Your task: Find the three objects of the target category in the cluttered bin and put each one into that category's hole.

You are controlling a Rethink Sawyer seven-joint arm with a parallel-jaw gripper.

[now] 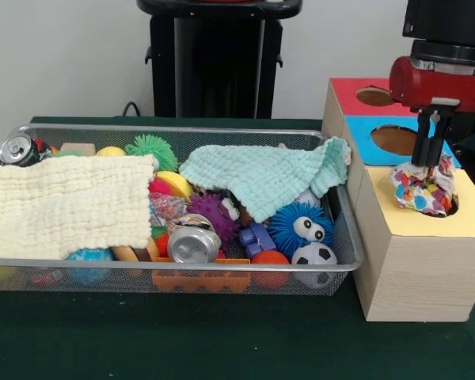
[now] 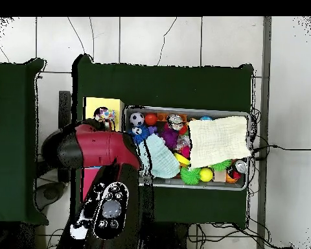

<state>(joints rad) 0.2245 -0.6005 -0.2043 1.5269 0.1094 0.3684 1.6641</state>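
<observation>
My gripper (image 1: 429, 161) hangs over the yellow-topped wooden box (image 1: 467, 218) at the right. It is shut on the top of a confetti-spotted white wad (image 1: 422, 190), which sits partly in the round hole (image 1: 451, 208). The overhead view shows the wad (image 2: 105, 115) on the yellow box (image 2: 92, 107), just past my red arm (image 2: 96, 146). The wire-mesh bin (image 1: 182, 129) lies to the left of the boxes, full of toys. A crinkly wrapper bit (image 1: 168, 207) shows between the cloths; I cannot tell if it is another wad.
A cream cloth (image 1: 63, 206) covers the bin's left part and a mint cloth (image 1: 261, 178) its right middle. Silver cans (image 1: 191, 244) (image 1: 16, 149), spiky balls and a small football (image 1: 314, 255) lie among them. The blue-topped (image 1: 364, 146) and red-topped (image 1: 344, 93) boxes stand behind the yellow one.
</observation>
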